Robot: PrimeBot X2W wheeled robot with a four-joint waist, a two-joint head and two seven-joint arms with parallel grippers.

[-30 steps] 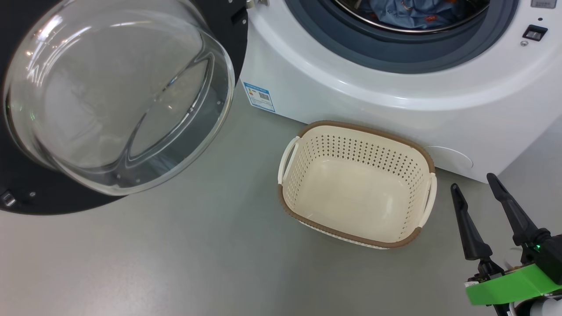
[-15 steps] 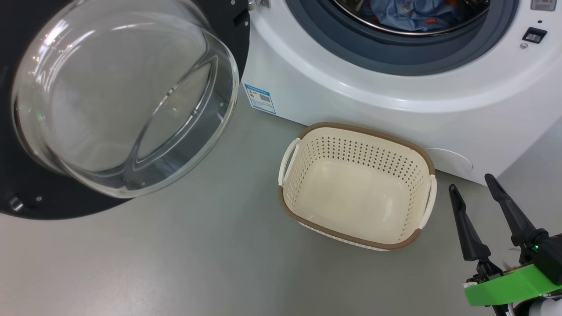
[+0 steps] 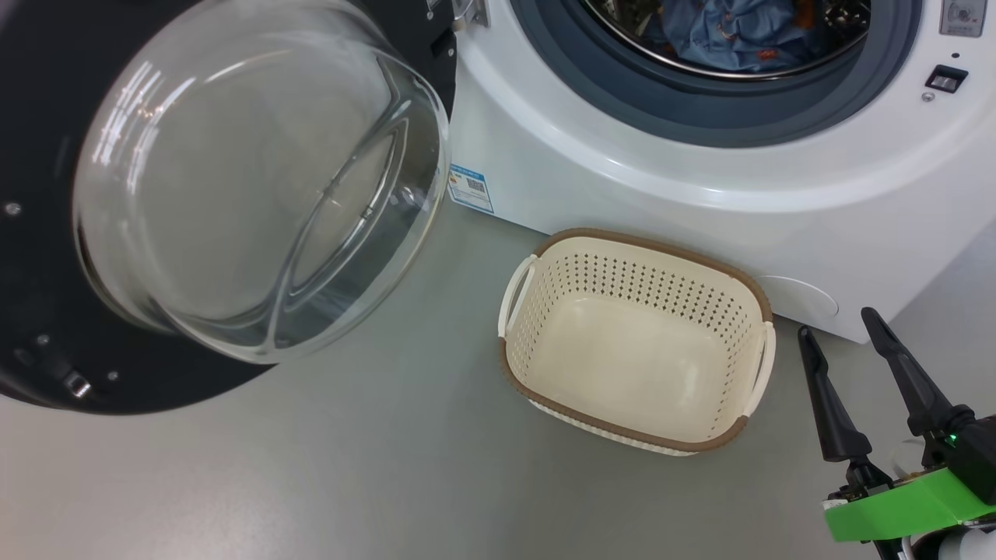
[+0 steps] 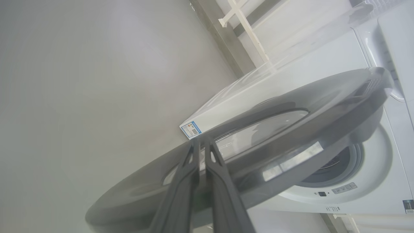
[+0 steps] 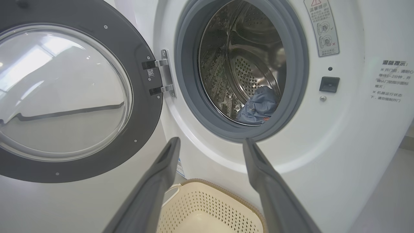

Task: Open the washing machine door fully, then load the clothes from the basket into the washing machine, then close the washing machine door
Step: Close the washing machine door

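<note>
**Door swung out, clothes in the drum, basket on the floor**

The door (image 3: 39, 124) hangs out on its hinge (image 5: 165, 77) at the left side of the washing machine (image 3: 622, 187). Its glass bowl (image 3: 257, 194) bulges toward the head camera. Inside, the clothes (image 3: 724, 35) sit low in the steel drum (image 5: 245, 58) as a blue bundle with little orange prints, just behind the grey-blue gasket (image 3: 700, 117). The basket (image 3: 650, 246) stands upright on the grey floor (image 3: 311, 482) right in front of the machine, below the opening, and its bare cream bottom is showing. There's a small blue sticker (image 3: 471, 189) on the machine's lower corner, just beside the glass bowl in the head view.

Now the grippers. The left gripper (image 4: 202, 144) has its two fingers pressed together with nothing between them. Its tips are right up at the door's outer face near the window (touching or a hair off, I can't tell from that angle). The right gripper (image 3: 836, 321) is spread wide and holds nothing, hovering above the floor to the right of the basket and well apart from the door. In its own wrist view its fingers (image 5: 155, 181) point at the machine's front below the opening, with the basket's rim showing between them.
</note>
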